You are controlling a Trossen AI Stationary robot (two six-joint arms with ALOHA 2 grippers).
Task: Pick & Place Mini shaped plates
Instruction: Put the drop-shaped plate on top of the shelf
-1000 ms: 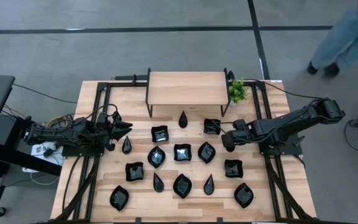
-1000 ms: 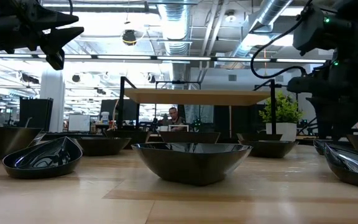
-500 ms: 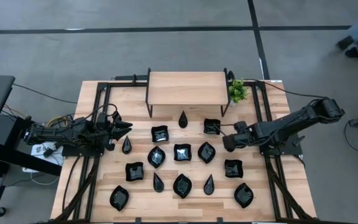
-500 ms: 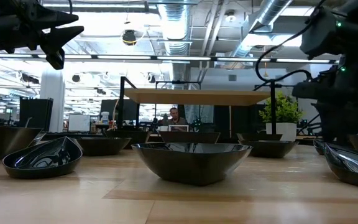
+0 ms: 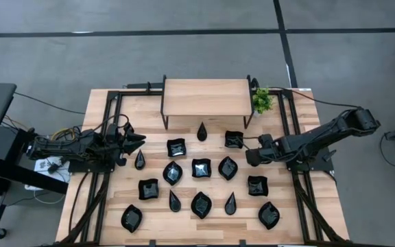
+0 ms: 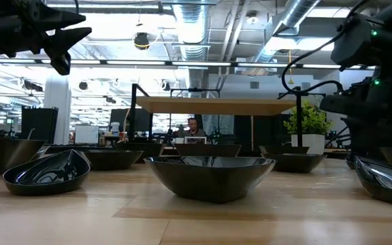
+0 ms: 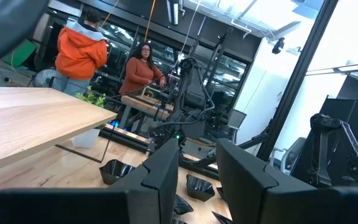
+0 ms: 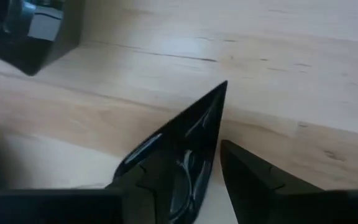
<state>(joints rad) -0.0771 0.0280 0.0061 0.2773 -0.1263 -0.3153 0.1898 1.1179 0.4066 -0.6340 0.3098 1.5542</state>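
Right gripper (image 5: 250,157) has come down over a teardrop plate at the right, fingers spread.
Lower squarely so one finger slips inside its rim; left gripper (image 5: 137,140), parted and empty, waits far left.

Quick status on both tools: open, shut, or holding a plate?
Left tool: open, holding nothing, raised at the table's left side.
Right tool: open, astride the edge of a black plate, not closed on it yet.

Mini shaped plates (image 5: 200,168) sitting spread mid-table, in front of the raised shelf (image 5: 205,97); plant (image 5: 261,101) sitting just right of the shelf.
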